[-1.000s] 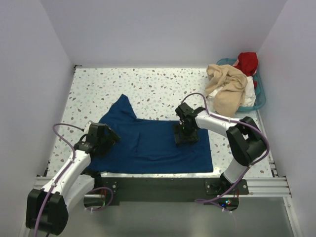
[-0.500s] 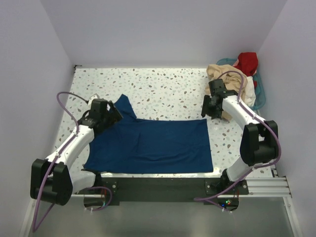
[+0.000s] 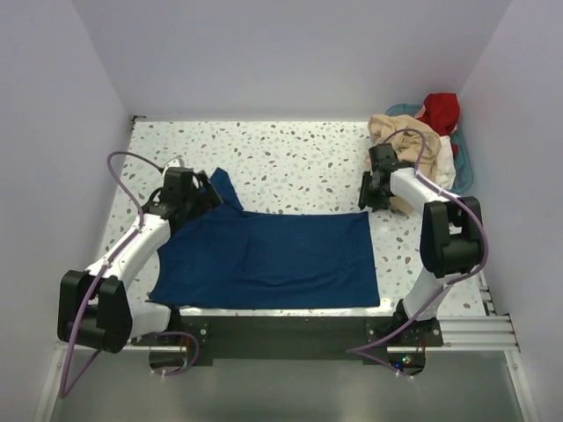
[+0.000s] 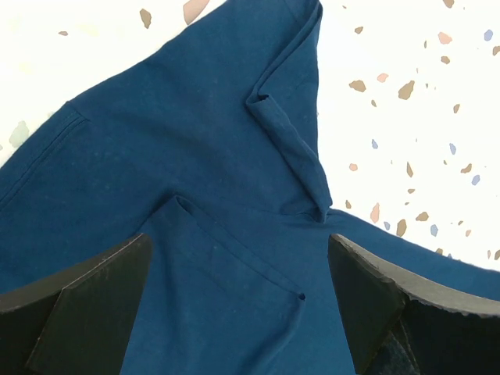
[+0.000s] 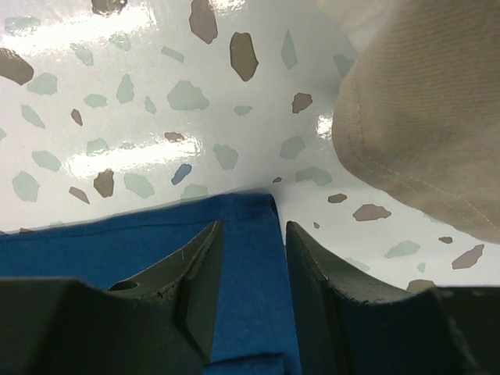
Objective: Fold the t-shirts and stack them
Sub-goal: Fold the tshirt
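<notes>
So the navy t-shirt [image 3: 273, 255] is lying spread out on the speckled table [image 3: 290, 158], near the front edge, with one sleeve sticking up at the far left. The left gripper [image 4: 238, 250] is hovering right over that sleeve area, jaws wide apart and holding nothing. The right gripper [image 5: 252, 230] is sitting at the shirt's far right corner. Its fingers are only a little apart, and the corner is lying flat in the gap, not pinched. Just beside it, a beige t-shirt [image 3: 406, 163] is spilling out of the teal basket [image 3: 464, 176], which also has a red t-shirt [image 3: 440, 110] and a white one [image 3: 447, 167] in it.
</notes>
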Robot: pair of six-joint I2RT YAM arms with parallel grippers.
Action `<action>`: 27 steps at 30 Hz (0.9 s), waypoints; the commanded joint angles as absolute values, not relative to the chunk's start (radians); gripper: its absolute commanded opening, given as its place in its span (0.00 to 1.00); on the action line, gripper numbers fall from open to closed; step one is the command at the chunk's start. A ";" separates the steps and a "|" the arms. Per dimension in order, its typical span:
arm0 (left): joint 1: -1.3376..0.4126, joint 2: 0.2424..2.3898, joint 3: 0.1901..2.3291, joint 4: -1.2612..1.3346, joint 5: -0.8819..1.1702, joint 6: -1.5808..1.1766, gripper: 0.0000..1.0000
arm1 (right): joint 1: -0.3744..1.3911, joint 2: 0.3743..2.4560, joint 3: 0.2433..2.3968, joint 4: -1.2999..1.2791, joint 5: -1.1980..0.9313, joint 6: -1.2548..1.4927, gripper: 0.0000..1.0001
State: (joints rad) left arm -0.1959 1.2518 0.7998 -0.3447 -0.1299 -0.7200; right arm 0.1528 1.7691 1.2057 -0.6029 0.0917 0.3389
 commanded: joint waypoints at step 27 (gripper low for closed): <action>-0.121 1.974 1.494 -0.296 -0.072 -0.483 0.79 | 0.133 1.815 1.147 -0.549 0.061 0.341 0.09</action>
